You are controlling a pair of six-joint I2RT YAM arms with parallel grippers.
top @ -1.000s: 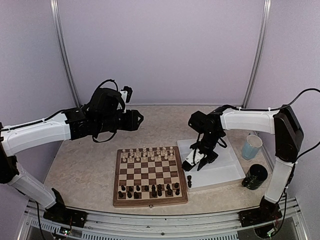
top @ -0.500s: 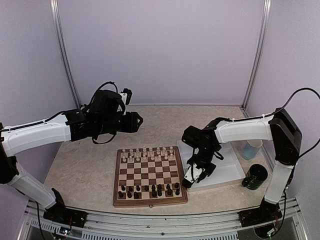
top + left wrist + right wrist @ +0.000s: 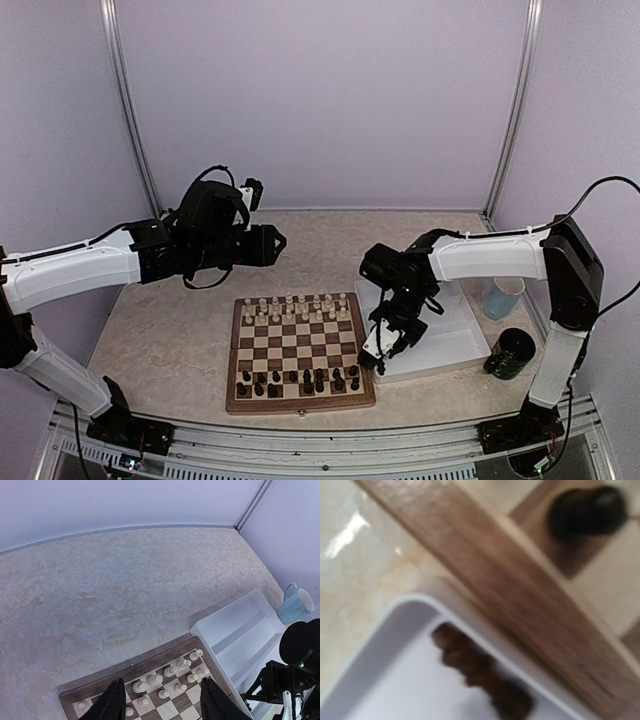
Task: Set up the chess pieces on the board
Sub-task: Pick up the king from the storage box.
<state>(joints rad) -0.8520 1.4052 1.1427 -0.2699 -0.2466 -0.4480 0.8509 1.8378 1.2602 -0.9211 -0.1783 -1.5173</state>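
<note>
At centre left, the left gripper (image 3: 274, 243) hangs released and empty above the board (image 3: 300, 404), over its cream pieces (image 3: 295, 308). Right of the board, the right gripper (image 3: 380, 350) dips into the white tray (image 3: 445, 335); I cannot tell its grip. The tray holds one dark piece (image 3: 480, 675) in its corner, and a nudge could jam it against the wall. The contents of the blue cup (image 3: 503, 293) are unseen.

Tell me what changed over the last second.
The right gripper shifted slightly and lowered a little at the white tray's near-left corner beside the board, closing in on the dark chess piece there. No grip is visible. The left gripper stayed open above the board's far edge, and the chess pieces standing on the board did not move.
</note>
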